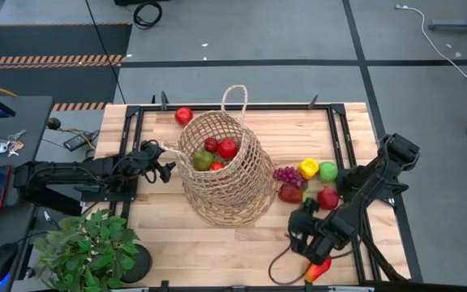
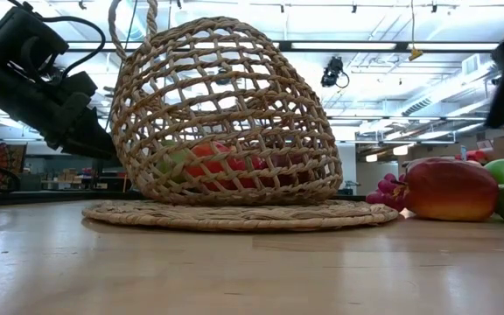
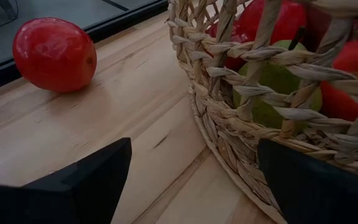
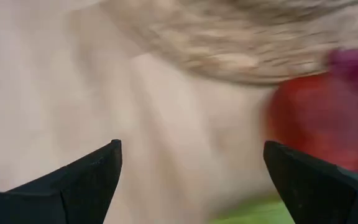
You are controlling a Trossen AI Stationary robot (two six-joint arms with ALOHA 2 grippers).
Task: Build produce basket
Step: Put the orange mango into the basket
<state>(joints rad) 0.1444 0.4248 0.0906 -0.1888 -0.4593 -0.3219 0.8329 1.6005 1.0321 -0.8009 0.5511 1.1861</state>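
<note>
Bulging open-weave wicker basket (image 1: pixel 224 172) cradles glossy round produce (image 1: pixel 227 148); both grippers' jaws gape, empty.

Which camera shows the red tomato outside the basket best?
The left wrist view: the tomato is large and clear there, lying beside the basket. The high view shows it small; low and right wrist views miss it.

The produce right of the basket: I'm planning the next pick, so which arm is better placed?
Probably right. The right gripper hangs open beside the mango and grapes; the left gripper is across the basket.
</note>
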